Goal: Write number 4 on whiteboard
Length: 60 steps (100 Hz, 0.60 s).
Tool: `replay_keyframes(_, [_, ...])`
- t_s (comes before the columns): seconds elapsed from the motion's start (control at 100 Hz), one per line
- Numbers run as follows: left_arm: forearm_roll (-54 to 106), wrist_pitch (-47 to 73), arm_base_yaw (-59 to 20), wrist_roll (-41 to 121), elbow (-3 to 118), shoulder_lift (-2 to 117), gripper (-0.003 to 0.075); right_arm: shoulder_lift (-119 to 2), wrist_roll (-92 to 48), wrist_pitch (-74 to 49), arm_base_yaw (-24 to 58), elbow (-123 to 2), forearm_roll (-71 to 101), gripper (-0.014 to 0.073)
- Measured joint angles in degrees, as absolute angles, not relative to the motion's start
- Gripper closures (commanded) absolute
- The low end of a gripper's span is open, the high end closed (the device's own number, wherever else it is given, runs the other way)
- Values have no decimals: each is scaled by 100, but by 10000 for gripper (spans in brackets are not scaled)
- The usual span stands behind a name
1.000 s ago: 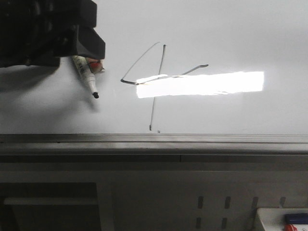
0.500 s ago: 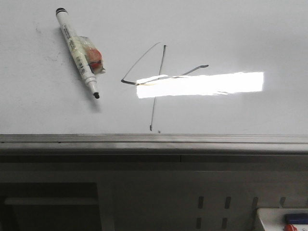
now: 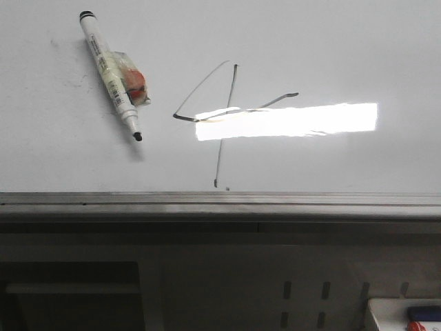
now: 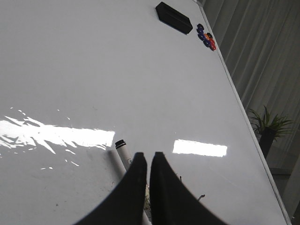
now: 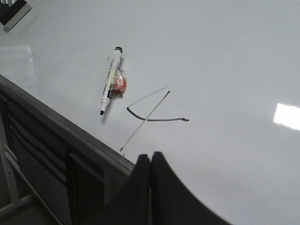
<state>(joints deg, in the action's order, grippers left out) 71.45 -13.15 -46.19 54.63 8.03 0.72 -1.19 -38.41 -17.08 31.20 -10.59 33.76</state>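
The number 4 (image 3: 232,86) stands in thin dark strokes on the whiteboard (image 3: 344,41): a slanted line, a wavy crossbar, a long vertical. It also shows in the right wrist view as number 4 (image 5: 161,120). A white marker (image 3: 114,79) with a black tip and orange tape lies loose on the board, left of the digit, uncapped tip toward the rail. My left gripper (image 4: 146,154) is shut and empty, hovering over the marker (image 4: 121,154) and apart from it. My right gripper (image 5: 150,155) is shut, near the board's edge, away from the marker (image 5: 110,82).
A grey metal rail (image 3: 220,200) runs along the board's near edge. Below it is a grey perforated panel (image 3: 310,296) and a white tray (image 3: 406,317). A black eraser (image 4: 174,18) and several coloured magnets (image 4: 206,37) sit at the board's far corner.
A second ago the left arm covered the marker's upper end in the front view. It has withdrawn out of that view, and the marker lies where it was.
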Motion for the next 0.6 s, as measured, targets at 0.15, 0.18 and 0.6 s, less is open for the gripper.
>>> replay_keyframes(0.15, [7145,-1310,-4619,5463,790,72,741,-119,-3841,-1708,3120,-1058,3376,648])
replay_keyframes(0.18, [7145,-1310,-4619,5463,790,72,741,-119,-3841,-1708,3120,-1048,3376,648])
replay_keyframes(0.6, [6521,-1381,-4474,5463,627,70,741,-119,-3841,-1708,3120,-1048,3376,648])
